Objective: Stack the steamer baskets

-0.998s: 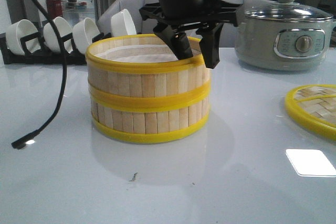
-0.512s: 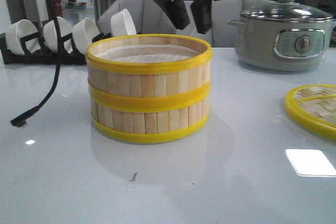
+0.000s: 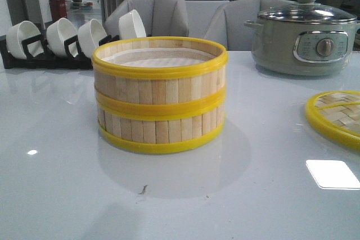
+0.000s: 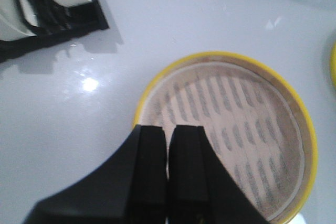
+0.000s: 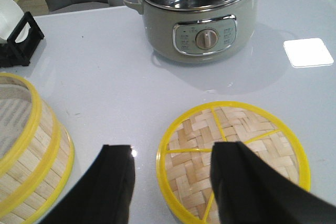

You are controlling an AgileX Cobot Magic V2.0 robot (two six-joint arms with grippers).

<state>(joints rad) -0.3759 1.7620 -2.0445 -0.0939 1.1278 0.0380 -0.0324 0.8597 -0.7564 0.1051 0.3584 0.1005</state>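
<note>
Two steamer baskets stand stacked in the middle of the table, the upper basket (image 3: 160, 77) squarely on the lower basket (image 3: 160, 127). Neither gripper shows in the front view. In the left wrist view my left gripper (image 4: 169, 129) hangs shut and empty high above the near rim of the top basket (image 4: 236, 129), whose white liner shows inside. The right wrist view shows my right gripper (image 5: 174, 149) open and empty above the table, over the edge of the woven lid (image 5: 247, 124). The stack (image 5: 26, 150) lies well off to one side of it.
The flat woven lid (image 3: 337, 116) lies at the table's right edge. A grey-green electric pot (image 3: 306, 37) stands at the back right. A black rack of white bowls (image 3: 67, 40) lines the back left. Chairs stand behind the table.
The left arm and its cable have risen out of the front view, away from the top basket's rim. The stacked baskets have not moved.
</note>
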